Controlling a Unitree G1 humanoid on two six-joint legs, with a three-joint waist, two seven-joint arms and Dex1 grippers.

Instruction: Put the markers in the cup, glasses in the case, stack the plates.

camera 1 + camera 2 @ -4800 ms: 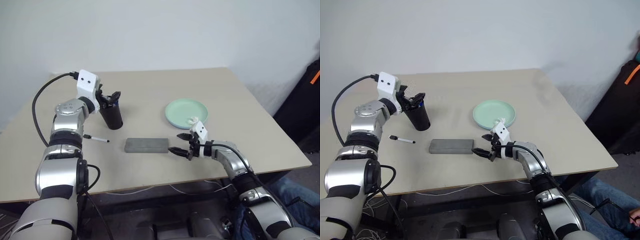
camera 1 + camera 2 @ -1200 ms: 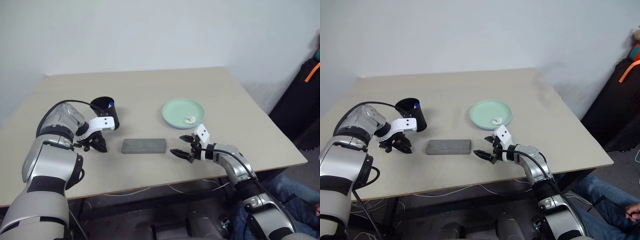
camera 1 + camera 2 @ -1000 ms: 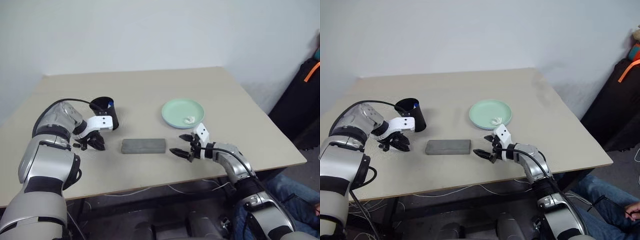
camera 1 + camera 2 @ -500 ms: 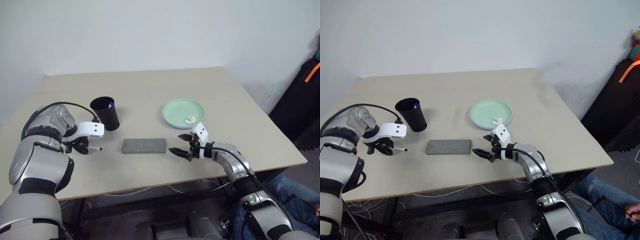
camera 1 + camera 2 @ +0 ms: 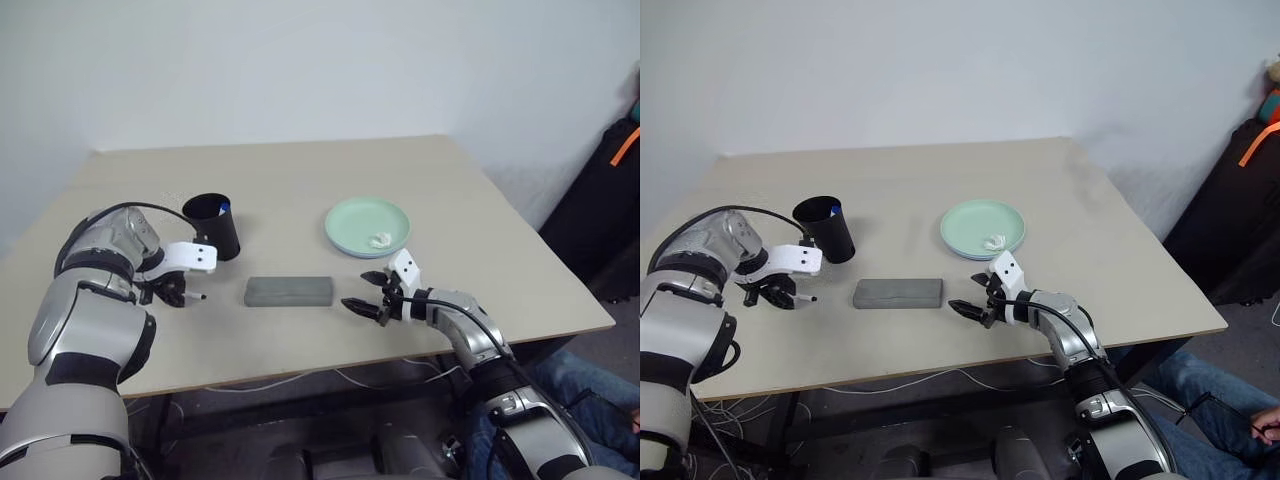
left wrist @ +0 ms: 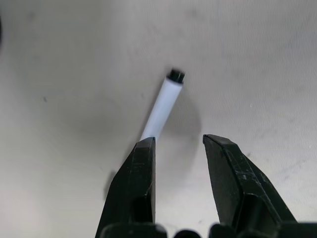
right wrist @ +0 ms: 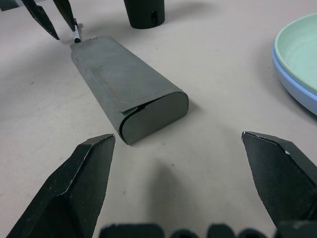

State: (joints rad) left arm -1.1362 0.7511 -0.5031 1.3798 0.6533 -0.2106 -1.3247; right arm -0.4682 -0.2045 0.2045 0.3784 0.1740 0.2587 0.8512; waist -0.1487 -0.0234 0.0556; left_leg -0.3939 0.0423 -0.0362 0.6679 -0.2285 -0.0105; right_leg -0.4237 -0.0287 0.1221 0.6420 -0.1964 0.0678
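1. Step in hand, by judgement: second marker into the cup. Blue-capped marker (image 5: 221,208) already standing in the black cup (image 5: 215,227); black-capped marker (image 6: 161,106) lying flat on the tabletop (image 5: 300,190), near the cup on the robot's left.
2. Left gripper (image 5: 173,292) pointing straight down over that marker. Jaws partly open, holding nothing. In the left wrist view, white barrel running out from behind one finger, off the gap's centre line, dark end pointing away.
3. Right gripper (image 5: 364,292) hovering low just beside the near end of the grey case (image 5: 288,291). Jaws spread wide, empty, aimed roughly level at the case's flap end.
4. Case closed, lying flat in the middle of the tabletop, between the two grippers. No glasses to be seen; possibly inside the closed case, cannot tell.
5. Plates apparently stacked: mint green plate (image 5: 367,227) sitting on the light blue plate (image 7: 292,92), blue rim showing beneath in the right wrist view. Small white crumpled scrap (image 5: 379,240) resting in the top plate.
6. Next move, as a judgement: shift the left jaws sideways to straddle the barrel, lower to the tabletop, close across the barrel near its middle.
7. Then lift, tip the marker upright, carry it over the cup's rim, release beside the blue-capped one.
8. Risk: thin round barrel prone to rolling away if nudged by one finger first.
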